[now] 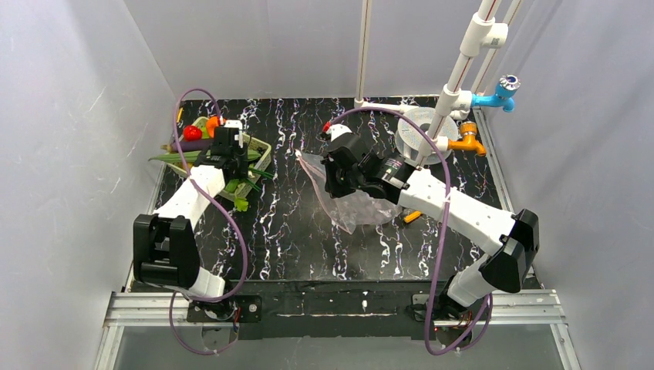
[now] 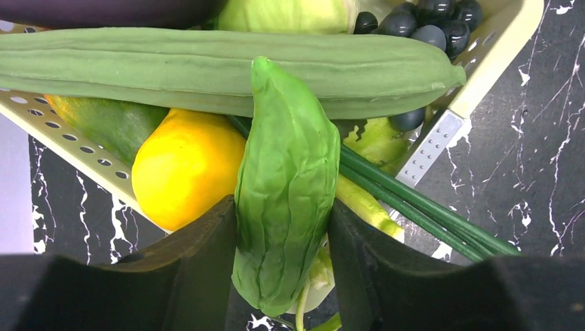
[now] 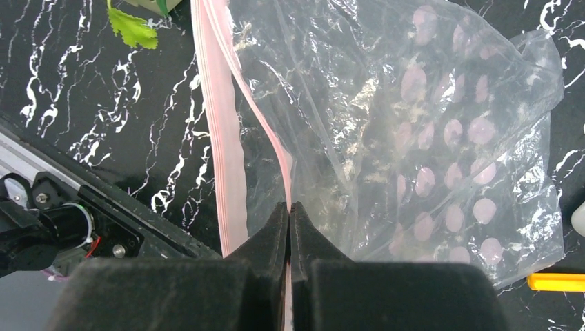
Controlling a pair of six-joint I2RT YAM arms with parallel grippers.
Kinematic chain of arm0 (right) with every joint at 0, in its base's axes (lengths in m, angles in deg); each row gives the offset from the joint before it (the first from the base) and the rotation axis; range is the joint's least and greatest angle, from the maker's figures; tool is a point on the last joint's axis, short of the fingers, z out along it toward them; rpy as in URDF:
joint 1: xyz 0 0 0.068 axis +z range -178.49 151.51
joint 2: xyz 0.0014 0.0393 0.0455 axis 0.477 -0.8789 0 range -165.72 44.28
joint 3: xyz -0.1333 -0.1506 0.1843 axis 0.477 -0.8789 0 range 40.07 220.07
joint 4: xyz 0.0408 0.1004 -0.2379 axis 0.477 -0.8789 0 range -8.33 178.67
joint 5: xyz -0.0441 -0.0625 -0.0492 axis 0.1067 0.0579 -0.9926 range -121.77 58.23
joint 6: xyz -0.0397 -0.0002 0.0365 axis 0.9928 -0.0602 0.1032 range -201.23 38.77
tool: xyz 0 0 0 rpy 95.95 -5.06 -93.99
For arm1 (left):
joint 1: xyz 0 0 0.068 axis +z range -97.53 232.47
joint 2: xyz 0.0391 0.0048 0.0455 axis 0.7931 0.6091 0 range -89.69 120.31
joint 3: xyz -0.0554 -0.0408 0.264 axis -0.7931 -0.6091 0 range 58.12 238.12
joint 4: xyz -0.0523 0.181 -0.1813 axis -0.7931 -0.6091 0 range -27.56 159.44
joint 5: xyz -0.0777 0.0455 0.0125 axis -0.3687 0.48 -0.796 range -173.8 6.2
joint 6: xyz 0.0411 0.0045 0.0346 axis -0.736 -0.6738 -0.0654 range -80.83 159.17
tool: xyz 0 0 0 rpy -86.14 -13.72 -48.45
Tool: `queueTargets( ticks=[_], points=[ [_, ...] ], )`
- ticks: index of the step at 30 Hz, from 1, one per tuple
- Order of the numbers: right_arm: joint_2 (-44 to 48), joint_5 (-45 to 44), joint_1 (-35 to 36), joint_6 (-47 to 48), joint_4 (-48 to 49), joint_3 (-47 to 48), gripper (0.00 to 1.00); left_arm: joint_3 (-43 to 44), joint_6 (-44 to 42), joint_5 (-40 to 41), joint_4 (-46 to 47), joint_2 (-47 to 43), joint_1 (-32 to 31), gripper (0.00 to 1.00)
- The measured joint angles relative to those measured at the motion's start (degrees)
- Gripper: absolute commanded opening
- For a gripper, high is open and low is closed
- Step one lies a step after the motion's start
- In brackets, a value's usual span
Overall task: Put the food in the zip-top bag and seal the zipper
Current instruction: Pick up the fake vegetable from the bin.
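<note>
My left gripper (image 2: 283, 221) is shut on a wrinkled green vegetable (image 2: 286, 172), at the edge of the pale green basket (image 2: 483, 48). It is over that basket at the back left in the top view (image 1: 227, 158). The basket holds a long ridged green gourd (image 2: 207, 69), a yellow fruit (image 2: 183, 165), dark grapes (image 2: 428, 17), a purple eggplant (image 2: 103, 10) and green stalks (image 2: 428, 207). Red (image 1: 191, 132) and orange (image 1: 212, 123) pieces show too. My right gripper (image 3: 290, 207) is shut on one side of the pinkish zipper (image 3: 214, 103). It holds up the clear dotted zip-top bag (image 3: 428, 138) at mid-table (image 1: 362, 204), with the mouth parted.
A white round rack (image 1: 420, 135) and white pipes with a blue tap (image 1: 501, 92) and an orange tap (image 1: 470, 142) stand at the back right. A small orange object (image 1: 412, 216) lies by the bag. A loose green leaf (image 3: 131, 27) lies on the black marbled table.
</note>
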Motion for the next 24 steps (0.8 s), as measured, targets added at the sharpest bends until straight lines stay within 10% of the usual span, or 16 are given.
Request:
queueTargets(
  ticks=[18,24],
  points=[
    [-0.02,1.33,0.0,-1.51,-1.55,1.05,0.01,-0.74,4.72,-0.98,-4.63,-17.31,-0.02,0.22],
    [-0.02,1.44,0.0,-1.6,-2.03,1.88,0.01,2.12,15.08,-16.9,-10.03,-24.52,0.15,0.27]
  ],
)
